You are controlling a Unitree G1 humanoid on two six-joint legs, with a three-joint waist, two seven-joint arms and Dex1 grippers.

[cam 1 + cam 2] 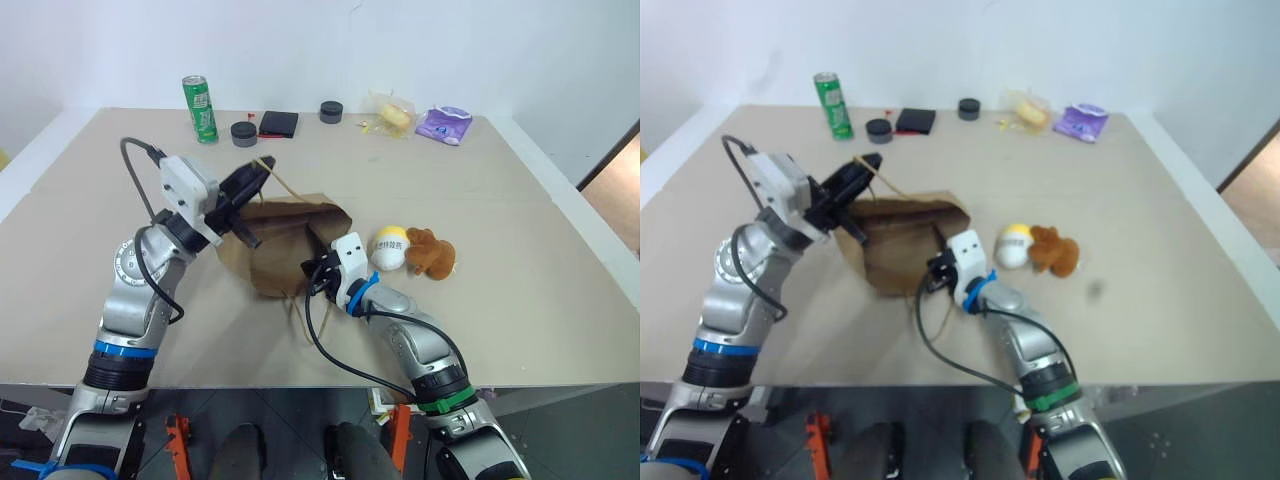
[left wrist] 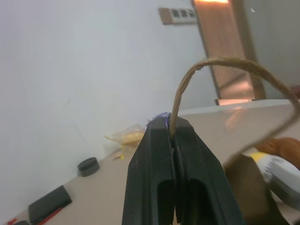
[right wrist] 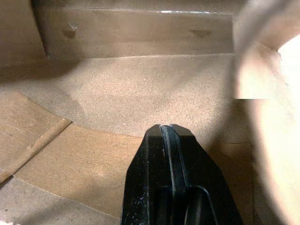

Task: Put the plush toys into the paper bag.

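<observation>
the left gripper (image 1: 258, 178) is raised, angled up toward 1 o'clock, clamped on the bag (image 1: 285, 240) handle (image 2: 220, 65). the right gripper (image 3: 166, 129) reaches toward 10 o'clock inside the bag's mouth, fingers pressed together, empty. the egg toy (image 1: 389, 248) and brown toy (image 1: 431, 253) lie touching at the bag's 3 o'clock; the egg's dark print is unreadable, as is the green can (image 1: 200, 108) label

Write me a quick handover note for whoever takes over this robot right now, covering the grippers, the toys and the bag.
Left gripper: shut on the paper bag's twisted handle, holding it up.
Right gripper: shut, empty, reaching inside the bag's mouth.
White egg-shaped toy and brown furry toy: side by side on the table, just outside the bag's opening.
Done: bag held open. Left: both toys still need to go in.
</observation>
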